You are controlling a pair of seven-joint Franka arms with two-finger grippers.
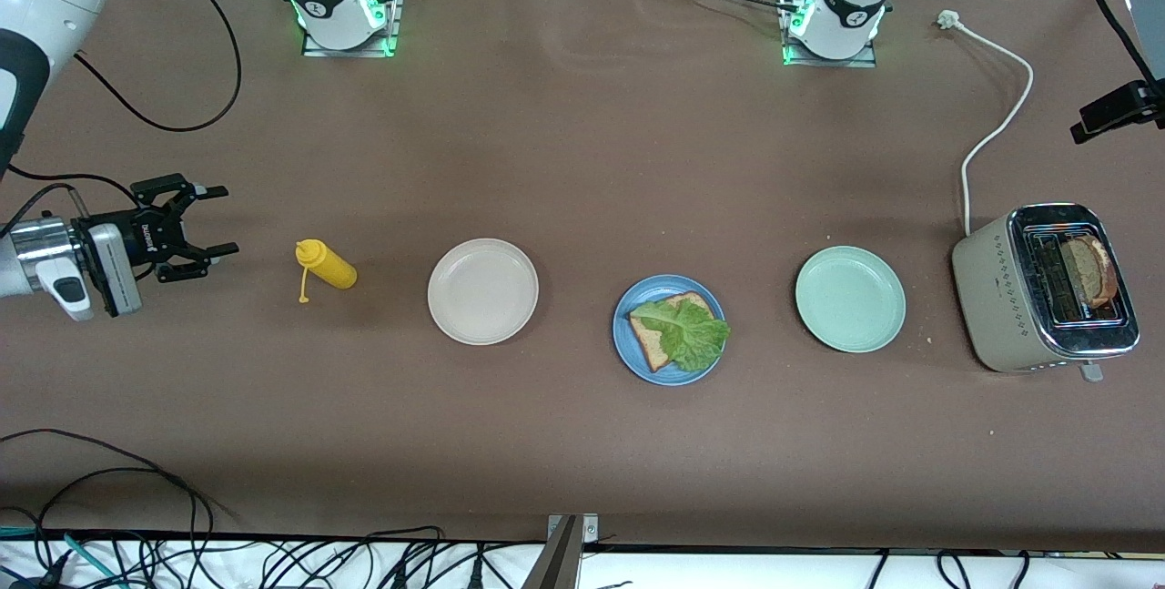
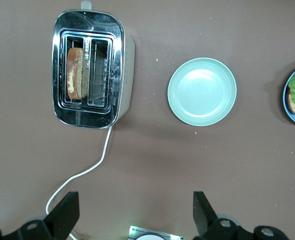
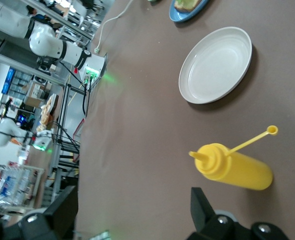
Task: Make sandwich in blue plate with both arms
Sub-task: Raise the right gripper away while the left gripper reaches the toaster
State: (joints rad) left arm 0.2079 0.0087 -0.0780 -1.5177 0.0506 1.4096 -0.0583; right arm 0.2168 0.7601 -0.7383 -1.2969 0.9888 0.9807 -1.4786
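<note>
- Front view: the blue plate (image 1: 669, 330) sits on the brown bench (image 1: 582, 443) about midway along its length, between the beige-white plate (image 1: 482, 291) and the pale mint-green plate (image 1: 850, 299).
- On the blue plate lies one slice of brown bread (image 1: 657, 339) with a ruffled green lettuce leaf (image 1: 687, 332) on top of it; no second slice covers the leaf.
- A second slice of bread (image 1: 1090, 270) stands in one slot of the beige toaster (image 1: 1047, 289), which sits at the left arm's end of the bench, its white cord (image 1: 992, 106) running toward the edge where the bases stand.
- A yellow squeeze bottle (image 1: 326, 265) stands upright toward the right arm's end, beside the beige-white plate.
- The right gripper (image 1: 211, 221) hangs over that end of the bench near the bottle, fingers spread and holding nothing; the small lettering on its body is too small to read.
- Left wrist view: the left gripper (image 2: 136, 210) hovers high over the toaster and mint-green plate, fingers (image 2: 65, 212) wide apart and empty.
- No brand or label can be read on the toaster.
- Right wrist view: the bottle shows no label; the right gripper's fingers (image 3: 202, 207) stand apart.
</note>
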